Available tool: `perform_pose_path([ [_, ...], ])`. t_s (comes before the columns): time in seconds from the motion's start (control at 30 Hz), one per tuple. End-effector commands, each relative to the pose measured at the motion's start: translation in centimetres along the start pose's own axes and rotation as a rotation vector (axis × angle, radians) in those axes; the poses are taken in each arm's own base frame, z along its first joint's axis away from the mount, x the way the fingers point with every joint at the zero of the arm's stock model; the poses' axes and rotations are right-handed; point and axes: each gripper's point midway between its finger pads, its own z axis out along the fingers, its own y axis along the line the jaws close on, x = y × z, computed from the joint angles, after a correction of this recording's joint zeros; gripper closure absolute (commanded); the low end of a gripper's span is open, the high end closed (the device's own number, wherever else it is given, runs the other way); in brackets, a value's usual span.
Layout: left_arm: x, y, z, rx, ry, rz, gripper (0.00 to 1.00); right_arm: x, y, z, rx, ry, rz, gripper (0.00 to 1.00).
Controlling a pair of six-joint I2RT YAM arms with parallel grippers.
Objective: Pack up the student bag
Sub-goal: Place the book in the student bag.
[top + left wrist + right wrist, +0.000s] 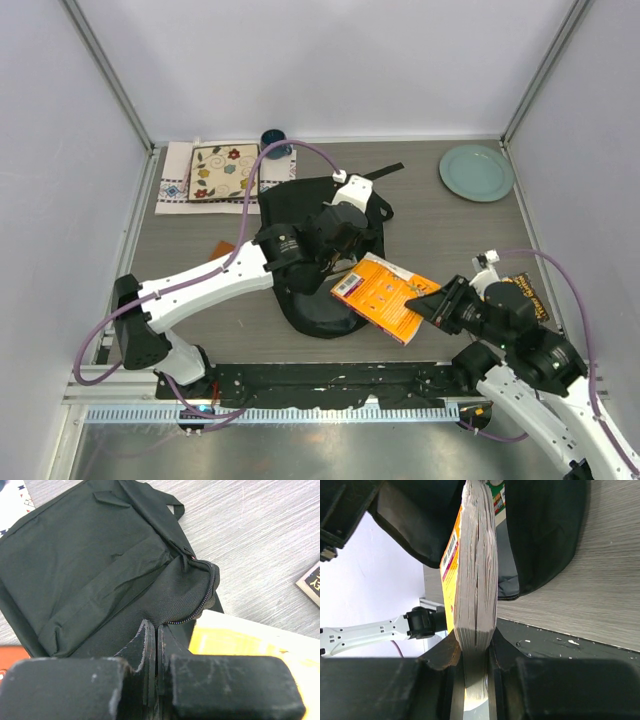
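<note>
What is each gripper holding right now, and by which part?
The right gripper clamps the orange book by its near page edge. The left gripper looks pinched shut on the student bag, on fabric beside the open zip.

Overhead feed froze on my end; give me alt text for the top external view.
The right gripper clamps an orange book, its far end at the open mouth of the black student bag mid-table. The left gripper pinches the bag's fabric there.
</note>
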Motion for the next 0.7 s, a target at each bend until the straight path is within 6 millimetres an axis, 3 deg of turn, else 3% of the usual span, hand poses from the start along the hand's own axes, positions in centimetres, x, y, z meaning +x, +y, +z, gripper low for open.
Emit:
perform_pose_path([
  [0.0,-4.1,-1.3,-1.5,0.069,-0.102,-0.076,1.0,-0.3,3.8,2.1,-0.163,0.032,0.007,1.0],
  [0.17,-4.2,-1.8,-1.4,0.085,-0.097,-0.076,1.0,-1.0,3.3,5.0,-0.139,0.003,0.038,1.0],
  [0.2,-4.3,-1.9,-1.5,0.091,-0.099,-0.078,1.0,-1.4,4.0,5.4,-0.169,-0.007,0.034,1.0],
  [0.27,-4.3,-2.1,-1.3,0.098,-0.093,-0.078,1.0,-1.2,3.8,7.0,-0.166,0.008,0.061,1.0],
  [0.3,-4.3,-2.2,-1.3,0.102,-0.094,-0.078,1.0,-2.0,4.5,7.7,-0.201,-0.029,0.073,1.0],
  [0.37,-4.1,-2.3,-1.0,0.1,-0.086,-0.077,1.0,-2.2,3.7,9.8,-0.173,-0.04,0.105,1.0],
  [0.4,-4.1,-2.4,-1.0,0.101,-0.084,-0.082,1.0,-3.0,4.8,10.2,-0.218,-0.069,0.11,1.0],
  [0.47,-4.0,-2.4,-0.9,0.099,-0.077,-0.085,1.0,-3.2,4.3,12.2,-0.173,-0.082,0.126,1.0],
  [0.57,-4.1,-2.7,-0.9,0.111,-0.075,-0.092,1.0,-5.0,3.6,14.6,-0.114,-0.211,0.149,1.0],
  [0.6,-4.2,-2.9,-1.0,0.118,-0.075,-0.094,1.0,-5.2,5.1,15.1,-0.169,-0.238,0.165,1.0],
  [0.67,-4.3,-3.1,-1.0,0.129,-0.069,-0.092,1.0,-6.0,4.7,17.2,-0.125,-0.309,0.168,1.0],
])
